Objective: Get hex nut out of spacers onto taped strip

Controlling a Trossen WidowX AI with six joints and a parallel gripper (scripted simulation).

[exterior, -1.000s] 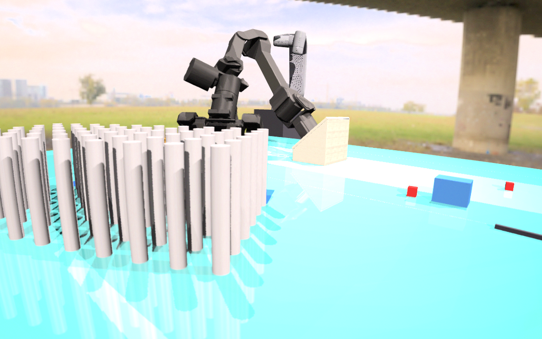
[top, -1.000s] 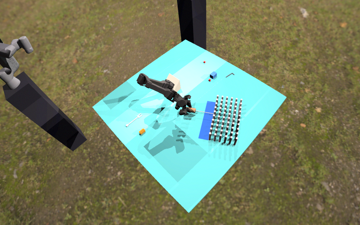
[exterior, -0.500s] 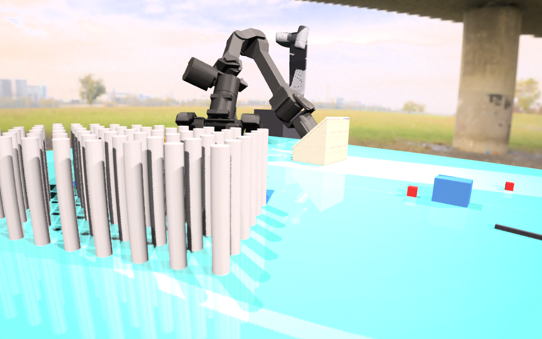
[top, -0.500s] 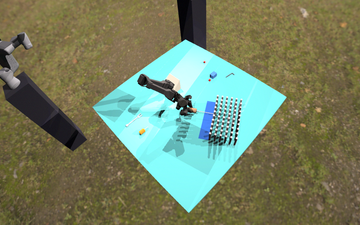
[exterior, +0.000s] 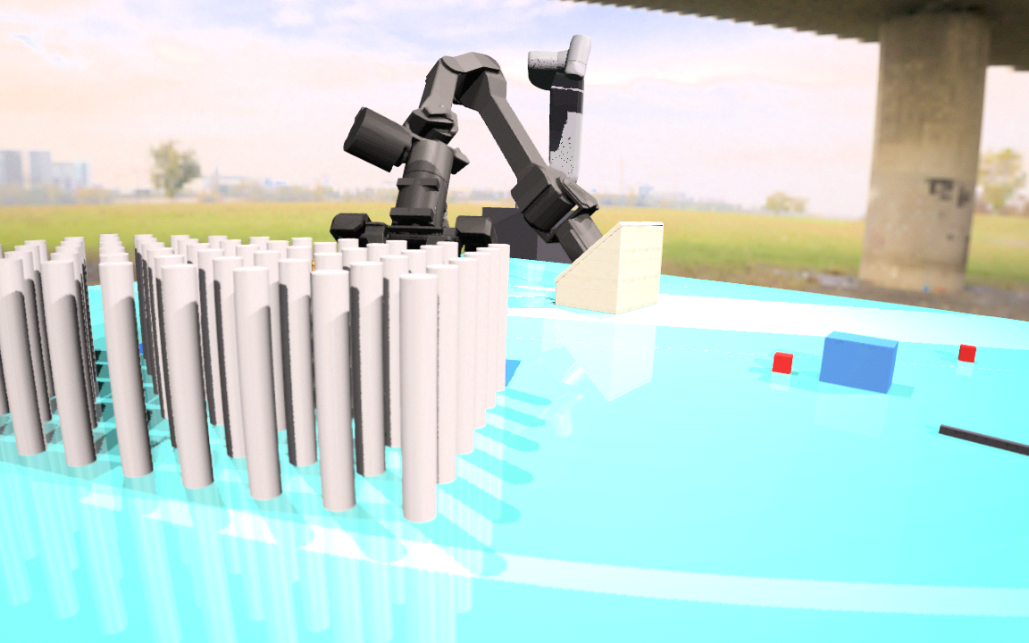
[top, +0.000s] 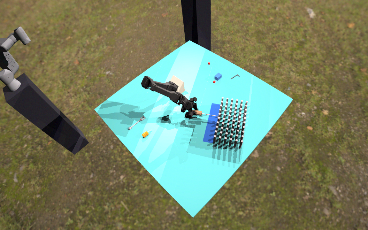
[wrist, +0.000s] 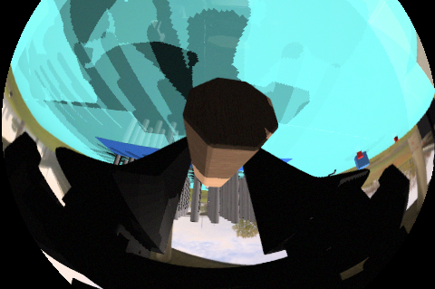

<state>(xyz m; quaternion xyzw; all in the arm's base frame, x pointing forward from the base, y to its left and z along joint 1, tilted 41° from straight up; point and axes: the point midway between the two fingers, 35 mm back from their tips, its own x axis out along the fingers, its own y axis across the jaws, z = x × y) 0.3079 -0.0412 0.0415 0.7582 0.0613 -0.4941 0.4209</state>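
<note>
My gripper [top: 195, 111] [wrist: 217, 143] is shut on the wooden handle [top: 199, 112] [wrist: 228, 114] of a thin metal rod tool. The rod [top: 208, 115] reaches over the blue taped strip [top: 209, 134] [wrist: 129, 149] to the front row of spacers; its tip is hidden among them. The spacers [top: 214, 140] [exterior: 420, 399] [wrist: 214, 203] stand upright in a dense grid. In the exterior view the gripper is partly hidden behind them. I cannot make out the hex nut in any view.
A pale wedge [top: 178, 82] [exterior: 630, 271] stands beside the arm. A blue block [top: 218, 76] [exterior: 857, 362], two red cubes [top: 208, 63] [top: 214, 81] and a black L-shaped key [top: 234, 76] [exterior: 1006, 444] lie beyond it. A forked grey tool [top: 135, 123] and orange-handled driver [top: 145, 134] lie on the other side.
</note>
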